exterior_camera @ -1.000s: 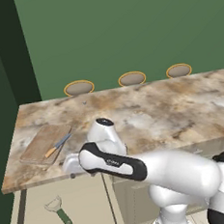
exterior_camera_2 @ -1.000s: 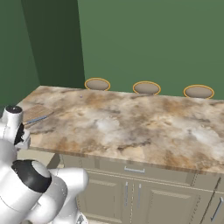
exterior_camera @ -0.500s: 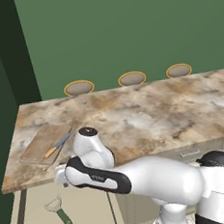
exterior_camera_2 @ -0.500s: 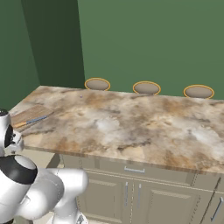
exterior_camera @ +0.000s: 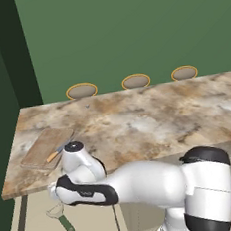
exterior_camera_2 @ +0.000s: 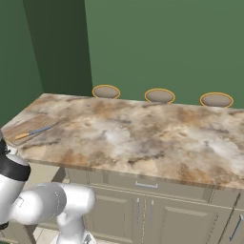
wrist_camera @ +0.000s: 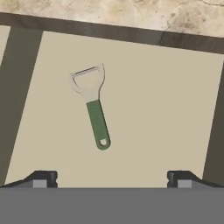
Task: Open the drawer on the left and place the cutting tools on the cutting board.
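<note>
With its knife (exterior_camera: 61,151) left on the cutting board (exterior_camera: 44,148), the arm has dropped, jaws wide above the green-handled peeler (wrist_camera: 93,106).

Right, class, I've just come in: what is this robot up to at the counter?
The drawer is open. The orange-handled knife already lies on the cutting board. The claw hovers open above the drawer, looking down at the green-handled tool lying on the drawer floor, not yet gripped.
</note>
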You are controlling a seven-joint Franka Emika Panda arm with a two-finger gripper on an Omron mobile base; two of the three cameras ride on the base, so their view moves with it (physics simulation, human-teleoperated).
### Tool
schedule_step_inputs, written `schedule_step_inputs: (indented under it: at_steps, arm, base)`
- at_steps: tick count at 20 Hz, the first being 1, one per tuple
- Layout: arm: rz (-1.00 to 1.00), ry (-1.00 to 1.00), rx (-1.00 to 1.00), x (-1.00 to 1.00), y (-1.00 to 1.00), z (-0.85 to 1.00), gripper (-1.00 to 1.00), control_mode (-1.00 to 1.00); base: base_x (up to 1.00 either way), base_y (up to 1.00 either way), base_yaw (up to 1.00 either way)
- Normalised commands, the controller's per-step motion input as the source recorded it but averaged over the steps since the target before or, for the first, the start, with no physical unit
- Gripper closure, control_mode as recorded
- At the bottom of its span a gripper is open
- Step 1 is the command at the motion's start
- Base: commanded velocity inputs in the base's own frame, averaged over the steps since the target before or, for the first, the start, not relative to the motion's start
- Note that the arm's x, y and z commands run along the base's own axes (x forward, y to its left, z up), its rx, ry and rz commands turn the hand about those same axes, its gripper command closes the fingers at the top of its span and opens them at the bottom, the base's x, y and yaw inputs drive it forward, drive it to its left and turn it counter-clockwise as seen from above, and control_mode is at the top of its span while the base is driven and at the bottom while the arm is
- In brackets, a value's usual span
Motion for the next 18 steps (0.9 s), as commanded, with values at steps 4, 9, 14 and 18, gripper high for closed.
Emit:
schedule_step_inputs:
  at_steps: [4, 9, 14, 18]
  arm:
    - [0.03, 0.0, -0.05, 0.0, 0.0, -0.48, -1.0, -1.0]
    - [0.02, 0.0, 0.0, 0.0, 0.0, -0.41, -1.0, -1.0]
    - [0.0, 0.0, 0.0, 0.0, 0.13, -0.28, -1.0, -1.0]
    - [0.0, 0.0, 0.0, 0.0, 0.16, -0.29, -1.0, -1.0]
  base:
    - [0.0, 0.0, 0.0]
    - [0.0, 0.0, 0.0]
    - [0.0, 0.0, 0.0]
    - [0.0, 0.0, 0.0]
